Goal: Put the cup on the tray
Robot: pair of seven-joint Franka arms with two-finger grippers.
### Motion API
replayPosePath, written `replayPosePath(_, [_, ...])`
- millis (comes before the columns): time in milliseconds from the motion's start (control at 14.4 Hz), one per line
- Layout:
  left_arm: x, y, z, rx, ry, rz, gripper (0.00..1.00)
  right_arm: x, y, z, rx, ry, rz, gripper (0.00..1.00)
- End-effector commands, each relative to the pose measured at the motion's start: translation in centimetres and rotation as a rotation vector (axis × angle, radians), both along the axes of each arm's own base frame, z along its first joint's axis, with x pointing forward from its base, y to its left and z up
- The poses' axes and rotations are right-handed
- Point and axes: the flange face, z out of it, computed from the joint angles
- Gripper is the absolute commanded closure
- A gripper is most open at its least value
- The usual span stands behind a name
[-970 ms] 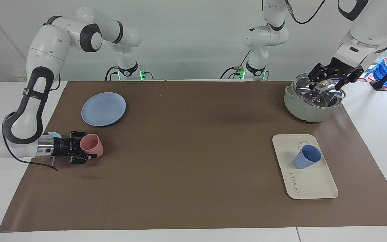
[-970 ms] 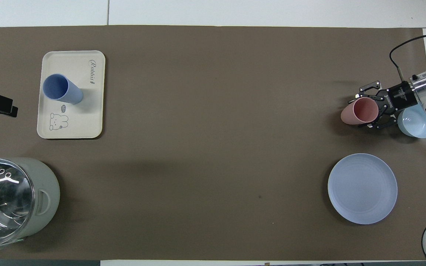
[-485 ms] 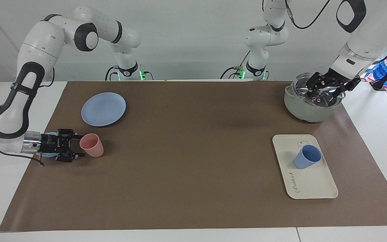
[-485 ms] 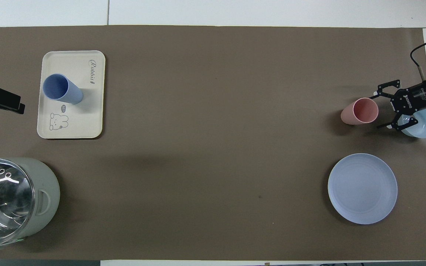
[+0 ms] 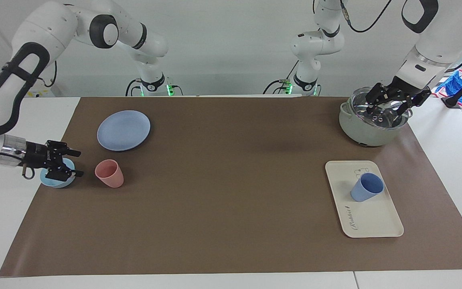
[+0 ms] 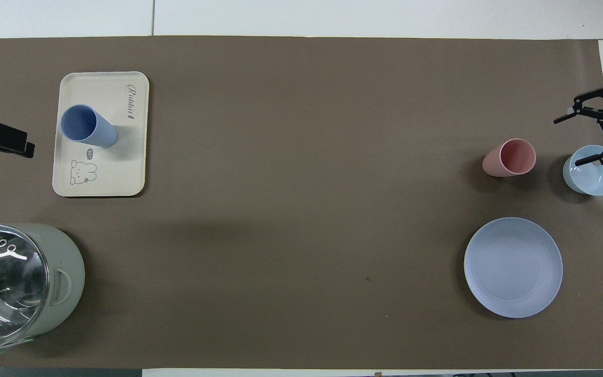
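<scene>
The periwinkle-blue cup (image 5: 366, 187) stands upright on the cream tray (image 5: 375, 220), near its rabbit-drawing end; the overhead view shows the cup (image 6: 88, 126) and the tray (image 6: 118, 173) too. My right gripper (image 5: 80, 163) is open and empty over the light-blue bowl (image 5: 56, 180), apart from the pink tumbler (image 5: 109, 173). It shows in the overhead view (image 6: 567, 143) as well. My left gripper (image 5: 387, 107) is open high above the table near the tray.
The pink tumbler (image 6: 509, 157) stands upright between the bowl (image 6: 592, 180) and the table's middle. A round blue plate (image 5: 123, 130) lies nearer to the robots than the tumbler. The grey-green pot (image 6: 66, 272) stands nearer to the robots than the tray. Brown mat covers the table.
My right gripper has drawn back from the pink tumbler toward the right arm's end of the table and now hangs over the bowl. The tumbler stays upright. The left gripper has barely shifted.
</scene>
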Motion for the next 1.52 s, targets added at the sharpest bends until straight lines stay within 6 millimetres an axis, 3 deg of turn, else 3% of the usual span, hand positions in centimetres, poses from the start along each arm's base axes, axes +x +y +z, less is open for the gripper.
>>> replayPosePath(0, [-0.6, -0.3, 0.1, -0.009, -0.006, 0.013, 0.00, -1.7, 4.6, 6.8, -0.050, -0.038, 0.104, 0.00])
replayPosePath(139, [-0.6, -0.4, 0.2, -0.018, -0.004, 0.024, 0.00, -2.9, 8.2, 10.8, -0.057, -0.071, 0.181, 0.00])
replayPosePath(277, [-0.7, -0.7, 0.2, -0.046, 0.002, 0.051, 0.00, -3.8, 11.0, 13.5, -0.131, -0.095, 0.251, 0.00])
replayPosePath(416, [-0.8, -0.4, 0.0, -0.045, 0.005, 0.052, 0.00, -5.9, 13.2, 16.6, -0.206, -0.208, 0.519, 0.00])
replayPosePath(485, [-0.7, -0.7, 0.1, -0.044, 0.002, 0.049, 0.00, -7.2, 13.0, 17.3, -0.221, -0.253, 0.651, 0.00])
replayPosePath(623, [-0.8, -0.8, 0.1, -0.042, 0.005, 0.045, 0.00, -8.8, 12.5, 18.5, -0.238, -0.295, 0.775, 0.00])
replayPosePath(900, [-0.8, 0.1, 0.0, -0.041, 0.006, 0.062, 0.00, -11.9, 14.2, 20.1, -0.334, -0.290, 0.937, 0.00])
replayPosePath(1108, [-0.7, 0.1, 0.0, -0.041, 0.004, 0.062, 0.00, -16.0, 14.7, 20.7, -0.354, -0.336, 0.946, 0.00])
replayPosePath(1247, [-0.7, 0.1, 0.0, -0.041, 0.004, 0.062, 0.00, -15.6, 14.4, 20.7, -0.411, -0.357, 0.953, 0.00])
replayPosePath(1455, [-0.7, 0.1, 0.0, -0.041, 0.004, 0.062, 0.00, -13.8, 16.4, 19.6, -0.417, -0.371, 1.045, 0.00])
